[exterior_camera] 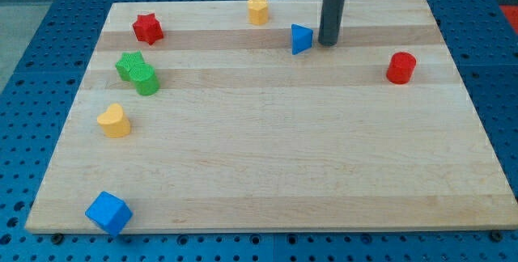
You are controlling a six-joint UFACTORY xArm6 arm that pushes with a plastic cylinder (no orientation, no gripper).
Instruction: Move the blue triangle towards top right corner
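Blue perforated metal (48, 19), dotted with rows of small holes, surrounds a pale wooden board (275, 149) with faint lengthwise grain bands and a smooth matte finish. No writing or label can be read anywhere.

My rod (333, 3) is a straight dark grey cylinder coming down from the view's top; my tip (328, 44) rests on the board just to the view's right of the blue triangle (301, 39). I have no jaws and hold nothing.

That blue triangle, a smooth plastic wedge, sits near the top edge, a little right of centre.

Other plastic blocks, by size:
- 1 blue cube (108, 212), bottom left corner
- 2 green blocks touching: a star (129, 65) and a rounded piece (146, 80)
- 1 red cylinder (401, 67), right side
- 1 yellow heart-like block (114, 120)
- 1 red star (147, 28)
- 1 yellow block (257, 10), top edge
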